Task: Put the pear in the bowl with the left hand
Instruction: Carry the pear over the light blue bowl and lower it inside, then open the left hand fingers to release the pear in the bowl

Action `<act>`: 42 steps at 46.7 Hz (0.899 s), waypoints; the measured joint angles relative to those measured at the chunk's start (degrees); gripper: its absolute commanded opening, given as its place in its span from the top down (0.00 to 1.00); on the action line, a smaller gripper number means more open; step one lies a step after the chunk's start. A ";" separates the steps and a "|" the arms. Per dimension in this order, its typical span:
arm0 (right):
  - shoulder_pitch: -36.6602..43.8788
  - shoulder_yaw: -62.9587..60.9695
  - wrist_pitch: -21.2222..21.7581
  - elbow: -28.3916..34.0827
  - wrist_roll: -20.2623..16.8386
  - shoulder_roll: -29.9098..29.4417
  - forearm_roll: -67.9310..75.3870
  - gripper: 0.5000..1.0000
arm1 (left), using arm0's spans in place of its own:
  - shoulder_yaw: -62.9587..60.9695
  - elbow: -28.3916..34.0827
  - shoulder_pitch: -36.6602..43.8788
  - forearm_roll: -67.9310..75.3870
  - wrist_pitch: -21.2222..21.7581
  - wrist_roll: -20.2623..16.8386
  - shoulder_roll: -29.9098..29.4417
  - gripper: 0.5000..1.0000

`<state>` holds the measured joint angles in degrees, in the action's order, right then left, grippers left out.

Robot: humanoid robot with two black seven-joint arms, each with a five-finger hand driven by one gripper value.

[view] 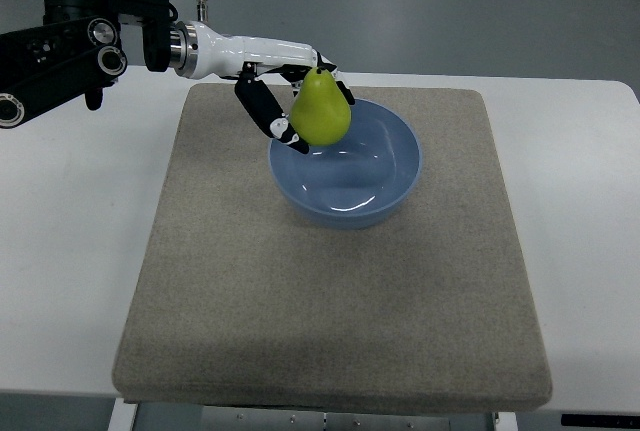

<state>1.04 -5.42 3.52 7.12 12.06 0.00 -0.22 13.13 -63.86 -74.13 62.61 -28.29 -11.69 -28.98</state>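
Grey mat (330, 301), near, on white table (70, 251), bearing blue bowl (385, 201) at its far middle; left hand (285, 101) clamped on green pear (321, 111) above bowl's far-left rim; carry done, lowering and release outstanding.

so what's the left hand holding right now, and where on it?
The left hand holds the pear, fingers wrapped around its wide lower body from the left side, stem end up, over the far-left rim of the blue bowl.
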 measured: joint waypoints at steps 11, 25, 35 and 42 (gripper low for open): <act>0.00 -0.01 0.00 0.00 0.03 0.00 -0.01 0.15 | -0.25 0.49 2.73 3.53 3.79 0.10 3.02 1.00; 0.01 -0.01 0.00 0.00 0.04 0.00 -0.01 0.15 | -0.19 0.99 3.99 3.25 5.57 0.40 4.01 0.04; 0.01 -0.01 0.00 0.00 0.04 0.00 -0.01 0.15 | 0.18 1.02 4.00 2.48 5.62 0.79 4.03 0.01; -0.02 -0.01 0.00 0.00 0.04 0.00 -0.04 0.15 | 0.35 1.02 4.08 1.59 5.67 0.88 3.97 0.01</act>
<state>1.03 -5.43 3.52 7.12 12.11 0.00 -0.26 13.48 -62.84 -70.05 64.21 -22.62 -10.81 -25.02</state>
